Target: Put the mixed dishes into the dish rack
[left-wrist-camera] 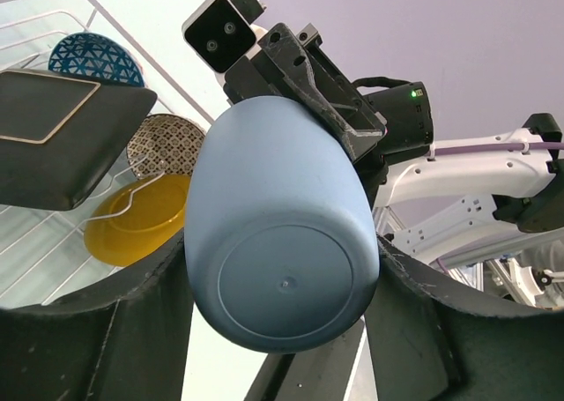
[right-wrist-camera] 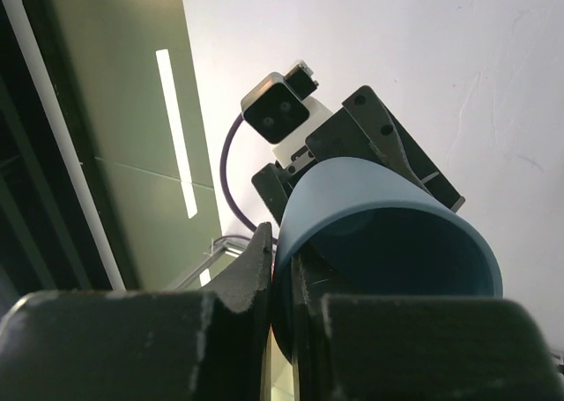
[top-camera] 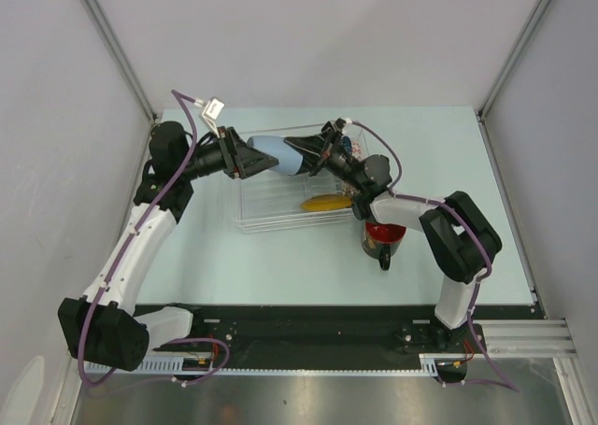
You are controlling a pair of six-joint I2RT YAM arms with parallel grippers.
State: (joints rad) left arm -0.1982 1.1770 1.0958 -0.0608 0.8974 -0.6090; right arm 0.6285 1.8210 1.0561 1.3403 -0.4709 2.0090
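A light blue cup is held on its side above the dish rack. My left gripper is shut round its base. My right gripper pinches its rim, one finger inside and one outside. In the left wrist view the rack holds the mosaic bowl, the dark square plate and the yellow plate. The yellow plate also shows in the top view. The red-rimmed mug stands on the table just right of the rack, partly under my right arm.
A small round brown-and-white patterned dish stands in the rack behind the yellow plate. Grey walls close in the pale green table on the left, back and right. The black mounting rail runs along the near edge.
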